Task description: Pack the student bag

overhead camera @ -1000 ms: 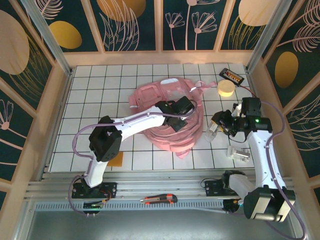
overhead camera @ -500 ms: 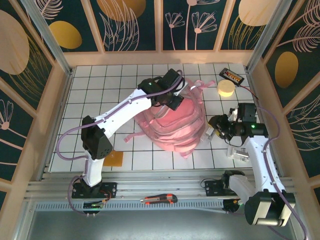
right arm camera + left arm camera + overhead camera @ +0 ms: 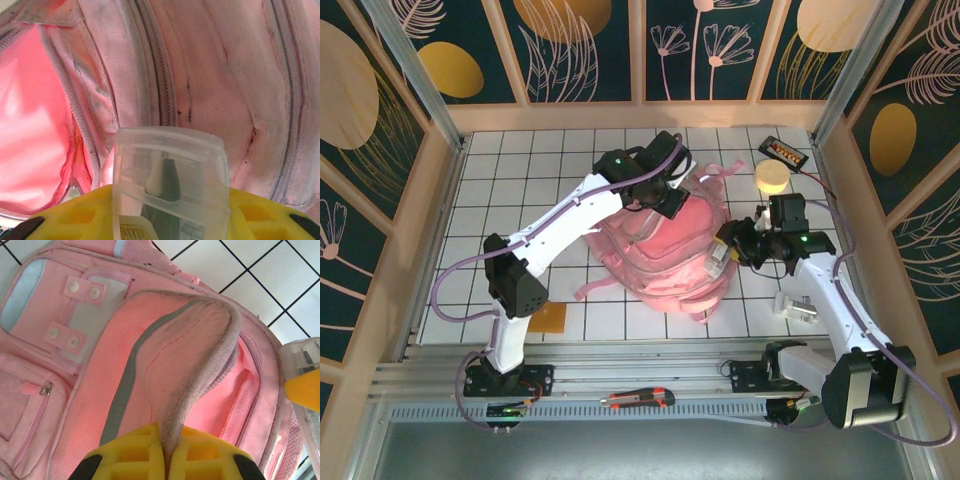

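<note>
Midway through the packing, the left gripper (image 3: 167, 452) is clenched on the grey-trimmed flap at the mouth of the large soft pink fabric student bag (image 3: 670, 258), pinching the cloth between its yellow fingers (image 3: 125, 460) and holding the opening agape. The right gripper (image 3: 170, 202) grasps a small clear plastic box (image 3: 170, 160), its contents too blurred to name, just beside the zip edge and apparently not yet inside. The bag lies mid-way across the white tiled table (image 3: 520, 200), its long axis running roughly from the far side toward the near edge on a slight slant, its front pockets beside the raised flap and its open mouth turned toward the right arm. Lying outside the bag, and seemingly left to pack, are a round yellow disc (image 3: 772, 177), a small black device with coloured keys (image 3: 785, 152), a clear plastic piece (image 3: 798, 307) and a flat orange square (image 3: 550, 318).
</note>
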Controlling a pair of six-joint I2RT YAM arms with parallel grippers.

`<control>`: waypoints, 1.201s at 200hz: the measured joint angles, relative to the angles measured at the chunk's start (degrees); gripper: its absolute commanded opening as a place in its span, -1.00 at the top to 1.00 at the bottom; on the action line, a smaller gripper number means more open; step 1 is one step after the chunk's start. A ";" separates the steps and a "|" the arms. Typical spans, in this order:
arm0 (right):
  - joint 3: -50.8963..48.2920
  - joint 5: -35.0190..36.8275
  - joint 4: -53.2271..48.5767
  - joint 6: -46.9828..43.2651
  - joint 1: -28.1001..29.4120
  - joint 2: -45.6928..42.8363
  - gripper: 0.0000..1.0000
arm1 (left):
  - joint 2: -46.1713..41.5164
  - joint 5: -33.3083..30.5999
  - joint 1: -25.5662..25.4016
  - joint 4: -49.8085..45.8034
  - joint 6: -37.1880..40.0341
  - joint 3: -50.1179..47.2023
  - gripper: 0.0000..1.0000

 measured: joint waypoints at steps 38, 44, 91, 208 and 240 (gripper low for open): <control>0.74 -0.02 -0.13 -0.35 -1.53 -0.48 0.27 | 1.75 -0.24 0.68 -2.82 -0.85 5.16 1.00; 0.90 -0.04 -0.24 -0.33 -1.66 -0.57 0.27 | 1.90 -0.04 0.81 -2.97 -1.03 5.49 1.00; 8.13 -0.37 -1.03 0.79 -0.35 -0.52 0.27 | 3.10 1.86 0.94 -3.15 -2.80 6.69 1.00; 9.81 0.02 14.19 10.75 7.72 14.19 -0.11 | 22.95 7.56 1.18 -13.55 -8.55 40.85 1.00; 10.05 0.85 16.37 11.72 7.72 17.05 -0.31 | 24.04 6.75 1.44 -14.71 -8.74 43.19 1.00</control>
